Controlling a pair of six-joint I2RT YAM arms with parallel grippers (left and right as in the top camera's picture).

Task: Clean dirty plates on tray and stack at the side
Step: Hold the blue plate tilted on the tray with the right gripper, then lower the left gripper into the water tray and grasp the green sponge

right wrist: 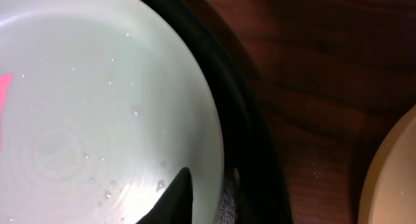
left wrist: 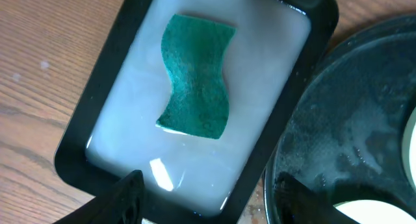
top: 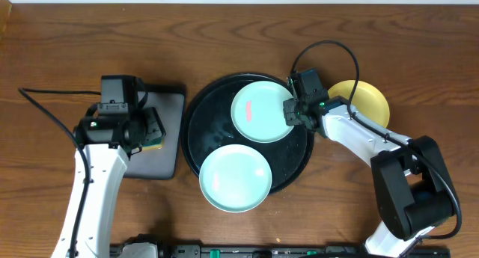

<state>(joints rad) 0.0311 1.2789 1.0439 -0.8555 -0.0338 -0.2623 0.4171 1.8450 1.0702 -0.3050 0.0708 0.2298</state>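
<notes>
The round black tray (top: 202,116) holds two pale mint plates. The back plate (top: 258,112) has a red smear. The front plate (top: 234,178) also has a smear and overhangs the tray's front rim. The yellow plate (top: 365,101) lies on the table right of the tray. My right gripper (top: 290,113) is closing on the back mint plate's right rim. In the right wrist view one finger (right wrist: 201,185) lies on that plate (right wrist: 97,107). My left gripper (left wrist: 208,198) is open and empty, above the near rim of the sponge tray.
A rectangular black tray (left wrist: 305,87) of milky water with a green sponge (left wrist: 195,78) stands left of the round tray (left wrist: 351,133), almost touching it. It also shows in the overhead view (top: 168,149). The yellow plate's edge (right wrist: 396,178) shows at right in the right wrist view.
</notes>
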